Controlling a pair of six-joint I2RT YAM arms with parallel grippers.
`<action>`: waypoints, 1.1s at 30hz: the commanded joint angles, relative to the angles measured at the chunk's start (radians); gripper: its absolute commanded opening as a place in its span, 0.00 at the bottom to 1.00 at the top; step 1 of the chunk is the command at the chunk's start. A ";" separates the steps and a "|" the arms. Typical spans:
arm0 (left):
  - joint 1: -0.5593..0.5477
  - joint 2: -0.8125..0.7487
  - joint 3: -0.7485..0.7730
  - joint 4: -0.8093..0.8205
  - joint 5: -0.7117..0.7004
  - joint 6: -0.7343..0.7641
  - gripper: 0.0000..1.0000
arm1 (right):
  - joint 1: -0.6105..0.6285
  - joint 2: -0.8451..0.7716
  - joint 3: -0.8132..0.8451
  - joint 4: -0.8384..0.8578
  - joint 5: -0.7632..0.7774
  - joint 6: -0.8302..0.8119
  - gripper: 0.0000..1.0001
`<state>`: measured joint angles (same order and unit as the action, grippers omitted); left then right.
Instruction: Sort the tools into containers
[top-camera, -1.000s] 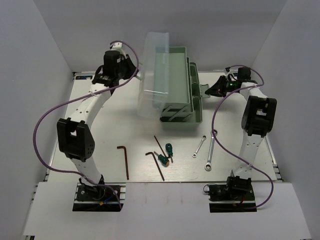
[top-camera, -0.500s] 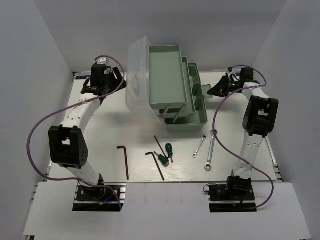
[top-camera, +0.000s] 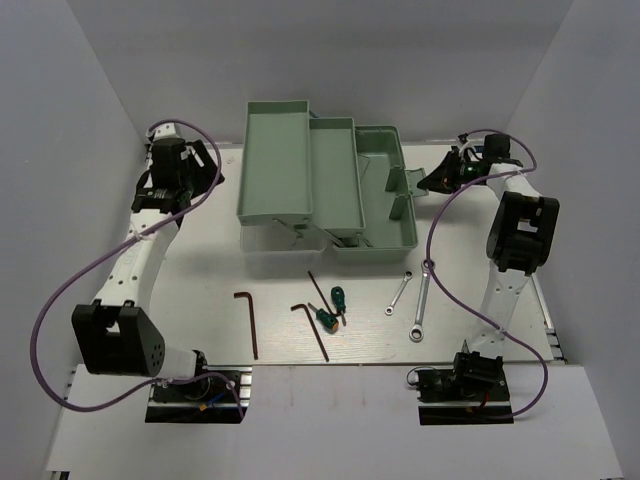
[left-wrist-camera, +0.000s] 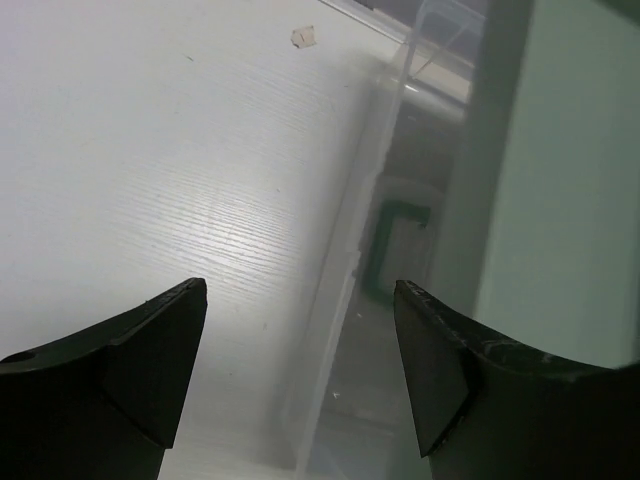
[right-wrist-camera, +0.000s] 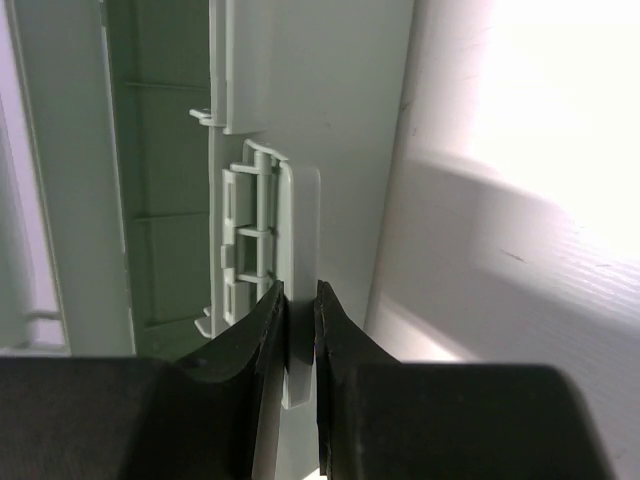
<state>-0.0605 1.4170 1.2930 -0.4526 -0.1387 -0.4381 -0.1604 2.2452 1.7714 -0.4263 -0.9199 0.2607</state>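
tools (top-camera: 249, 322) look stiff, small and slick: ratchet wrenches (top-camera: 422, 298) lying flat are best pinched across the mid-shank, screwdrivers (top-camera: 326, 319) around their fat green handles. all lie on the table (top-camera: 200, 255), well behind both grippers toward the arm bases. right gripper (right-wrist-camera: 298, 292) is nipped almost closed on a thin tab (right-wrist-camera: 300, 220) of the toolbox (top-camera: 375, 246), its trays (top-camera: 272, 217) spreading leftward. left gripper (left-wrist-camera: 298, 295) gapes wide, empty, translucent lid (left-wrist-camera: 360, 250) ahead, just let go.

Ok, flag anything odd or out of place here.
Nothing looks spilled or damaged. The toolbox is fanned open, with the right gripper pinched on a tab at its side. The tools lie loose on the table in front of it, none in a tray.
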 joint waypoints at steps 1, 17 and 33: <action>0.007 -0.081 -0.030 -0.023 -0.041 -0.002 0.86 | -0.021 -0.009 0.059 -0.002 0.035 -0.054 0.00; -0.005 -0.429 -0.202 0.061 0.368 0.142 0.88 | -0.036 -0.292 -0.053 -0.131 0.355 -0.311 0.90; -0.053 -0.581 -0.446 -0.293 0.521 0.150 0.56 | 0.114 -1.032 -0.920 -0.325 0.621 -0.440 0.49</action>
<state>-0.0982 0.8715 0.8677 -0.6807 0.3595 -0.2829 -0.0811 1.2324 0.8948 -0.7265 -0.3340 -0.1997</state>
